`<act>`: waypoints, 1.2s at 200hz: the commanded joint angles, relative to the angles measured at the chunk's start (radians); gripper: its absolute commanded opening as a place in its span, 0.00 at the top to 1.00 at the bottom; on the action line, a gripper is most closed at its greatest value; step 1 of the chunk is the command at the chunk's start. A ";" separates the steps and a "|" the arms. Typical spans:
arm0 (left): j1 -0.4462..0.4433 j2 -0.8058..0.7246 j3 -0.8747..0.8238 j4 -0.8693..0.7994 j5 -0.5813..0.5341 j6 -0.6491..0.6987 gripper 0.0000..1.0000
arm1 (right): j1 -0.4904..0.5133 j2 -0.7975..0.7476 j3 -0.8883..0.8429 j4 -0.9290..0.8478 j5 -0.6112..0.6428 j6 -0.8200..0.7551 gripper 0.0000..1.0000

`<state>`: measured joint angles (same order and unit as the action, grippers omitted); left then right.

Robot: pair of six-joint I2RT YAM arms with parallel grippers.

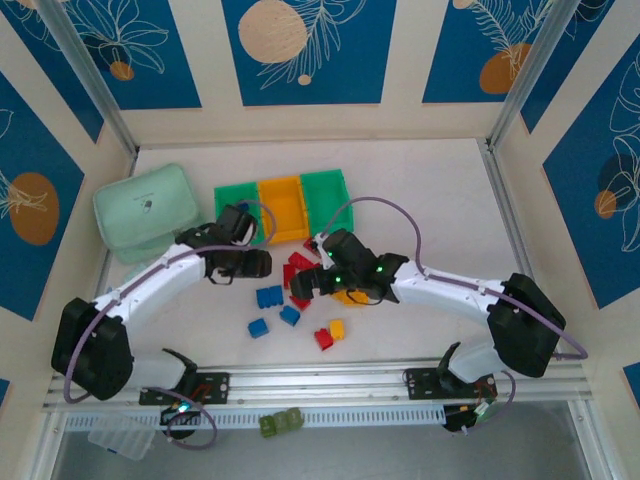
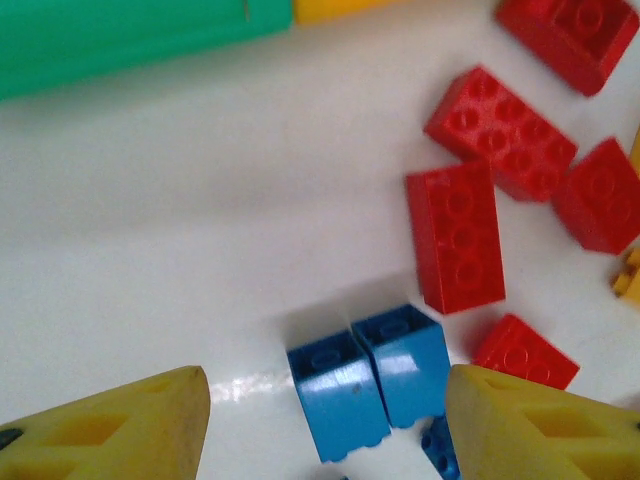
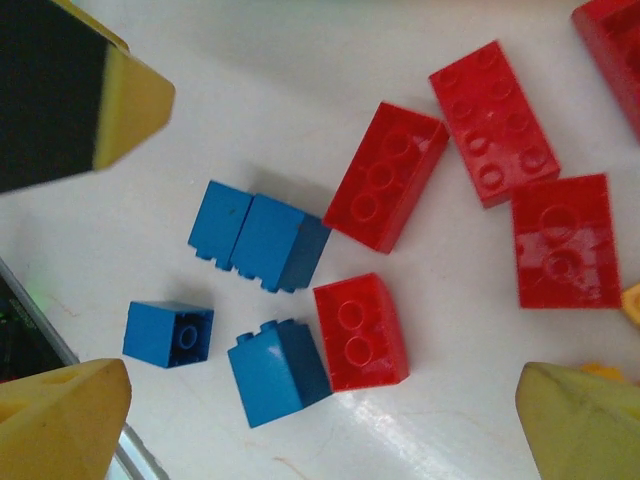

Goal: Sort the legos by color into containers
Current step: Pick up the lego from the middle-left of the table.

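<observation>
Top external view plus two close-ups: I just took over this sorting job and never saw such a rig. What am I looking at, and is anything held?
The top view looks down from above and behind two white robot arms bolted at the near edge of the table. The close-ups come from a camera on each wrist; the yellow wedges at their edges are that arm's fingers. The left fingers stand apart high above a pair of blue bricks, not closed on them. The right fingers are spread wide above red bricks and more blue ones. Neither holds anything. Loose bricks lie mid-table; behind them stands a row of bins, green, orange, green, with a mint tub to their left.
</observation>
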<state>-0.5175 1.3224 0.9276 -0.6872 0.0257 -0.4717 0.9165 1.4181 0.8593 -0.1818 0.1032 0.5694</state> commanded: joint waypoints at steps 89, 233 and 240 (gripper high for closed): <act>-0.137 -0.009 -0.153 -0.016 0.062 -0.105 0.37 | 0.037 0.005 -0.017 -0.014 0.049 0.057 0.01; -0.139 0.175 -0.160 0.144 -0.069 -0.107 0.43 | 0.024 0.002 -0.016 -0.013 0.069 0.058 0.01; -0.139 0.179 -0.160 0.146 -0.074 -0.112 0.44 | 0.025 0.004 -0.016 -0.012 0.068 0.058 0.01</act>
<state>-0.6502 1.4784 0.7536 -0.5526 0.0093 -0.5716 0.9466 1.4185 0.8539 -0.1883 0.1577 0.6151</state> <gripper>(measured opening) 0.575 0.991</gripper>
